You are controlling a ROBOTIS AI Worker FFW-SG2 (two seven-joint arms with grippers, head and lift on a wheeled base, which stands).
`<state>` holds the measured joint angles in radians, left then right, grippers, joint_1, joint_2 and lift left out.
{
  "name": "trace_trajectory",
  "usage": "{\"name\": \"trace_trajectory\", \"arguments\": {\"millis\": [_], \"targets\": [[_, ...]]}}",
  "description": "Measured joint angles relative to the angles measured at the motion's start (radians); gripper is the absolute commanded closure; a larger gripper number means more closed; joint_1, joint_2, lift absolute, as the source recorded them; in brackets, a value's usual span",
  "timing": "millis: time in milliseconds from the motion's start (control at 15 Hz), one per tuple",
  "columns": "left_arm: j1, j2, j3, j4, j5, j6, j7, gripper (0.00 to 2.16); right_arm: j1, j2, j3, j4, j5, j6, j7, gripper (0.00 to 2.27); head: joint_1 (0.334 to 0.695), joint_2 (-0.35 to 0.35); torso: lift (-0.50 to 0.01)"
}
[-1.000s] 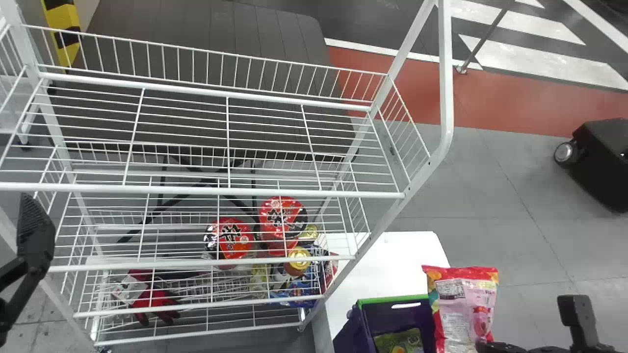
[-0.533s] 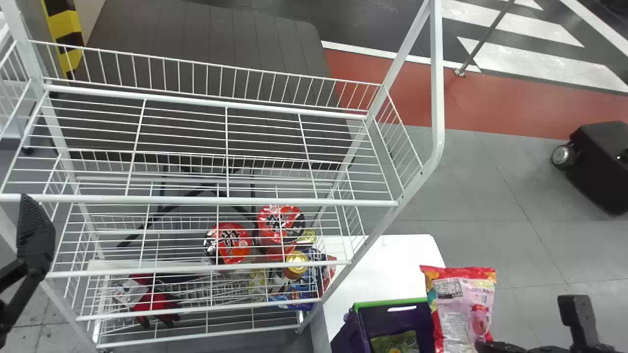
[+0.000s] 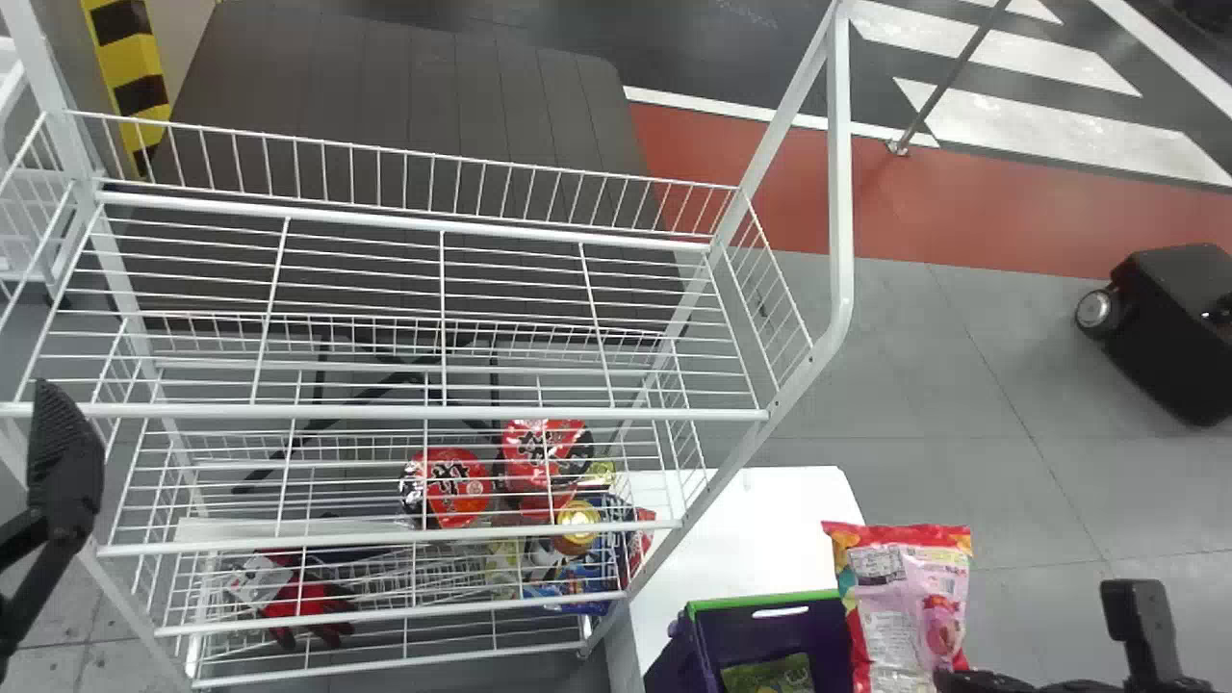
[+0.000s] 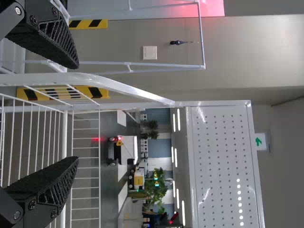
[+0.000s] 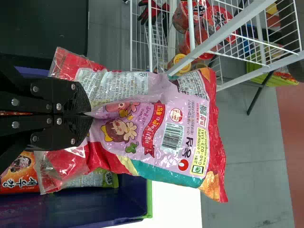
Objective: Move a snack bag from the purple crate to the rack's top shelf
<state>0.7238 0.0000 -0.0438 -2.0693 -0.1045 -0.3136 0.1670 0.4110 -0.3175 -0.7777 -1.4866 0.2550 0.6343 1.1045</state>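
Right hand [image 3: 962, 681]: low at the right of the head view, to the right of the purple crate [image 3: 751, 600]. Its fingers are drawn together with a pinch of wrapper between them, towards one end of the snack bag [image 3: 895, 606].

Bag: pink, red along the ends, printed panel with barcode seen in the right wrist view. Stands roughly upright in the head view, clear of the top shelf [image 3: 385, 412], its left edge overlapping the crate's right side in view. Height over the crate: cannot tell.

Crate: green rim, on the white desk [image 3: 760, 520]. Inside, a green packet [image 3: 770, 674] and an orange packet [image 5: 19, 175].

Left hand [image 3: 64, 472]: at the left edge of the head view, by the rack's left end, in front of it in view. In the left wrist view its fingers stand wide apart, nothing held between them.

Rack [image 3: 840, 173]: white wire, tiered. Below the top level, red-lidded tubs [image 3: 457, 488], a gold-lidded container [image 3: 577, 520] and red gloves [image 3: 303, 602]; exact tier hard to tell through the wires
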Motion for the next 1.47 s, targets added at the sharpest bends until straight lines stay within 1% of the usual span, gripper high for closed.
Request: {"name": "trace_trajectory", "arguments": {"millis": [400,533,600,733,800,867,933,1067,1200,1467], "targets": [[-0.001,0.000,0.002,0.002,0.001,0.001,-0.001,0.14,0.002,0.003,-0.001,-0.020,-0.009,0.021,0.004,1.48,0.695,-0.350,-0.012],[-0.003,0.000,0.001,0.005,0.002,0.001,0.001,0.14,0.006,0.007,-0.013,-0.037,-0.036,0.017,0.035,1.49,0.695,-0.350,-0.012],[-0.003,0.000,0.001,0.007,0.002,0.000,0.002,0.14,0.007,0.008,-0.022,-0.043,-0.051,0.014,0.049,1.62,0.695,-0.350,-0.012],[-0.003,0.000,0.002,0.009,0.002,0.000,0.003,0.14,0.007,0.012,-0.042,-0.053,-0.080,-0.002,0.072,1.62,0.695,-0.350,-0.012],[-0.003,0.000,0.002,0.009,0.002,0.000,0.003,0.14,0.007,0.019,-0.059,-0.064,-0.101,-0.015,0.100,1.63,0.695,-0.350,-0.012],[-0.004,0.000,0.002,0.011,0.002,0.001,0.003,0.14,0.007,0.028,-0.077,-0.080,-0.121,-0.021,0.128,1.68,0.695,-0.350,-0.012],[-0.005,0.000,0.002,0.013,0.002,0.004,0.003,0.14,0.008,0.040,-0.098,-0.108,-0.142,-0.019,0.160,1.69,0.695,-0.350,-0.012],[-0.007,0.000,0.001,0.016,-0.001,0.006,0.004,0.14,0.014,0.061,-0.142,-0.166,-0.183,-0.008,0.206,1.83,0.695,-0.350,-0.012],[-0.007,0.000,0.000,0.017,-0.003,0.007,0.006,0.14,0.020,0.092,-0.196,-0.240,-0.246,-0.015,0.244,1.83,0.695,-0.350,-0.012],[-0.005,0.000,-0.004,0.017,-0.008,0.014,0.008,0.14,0.024,0.158,-0.300,-0.429,-0.407,0.029,0.255,1.83,0.695,-0.350,-0.012]]}}
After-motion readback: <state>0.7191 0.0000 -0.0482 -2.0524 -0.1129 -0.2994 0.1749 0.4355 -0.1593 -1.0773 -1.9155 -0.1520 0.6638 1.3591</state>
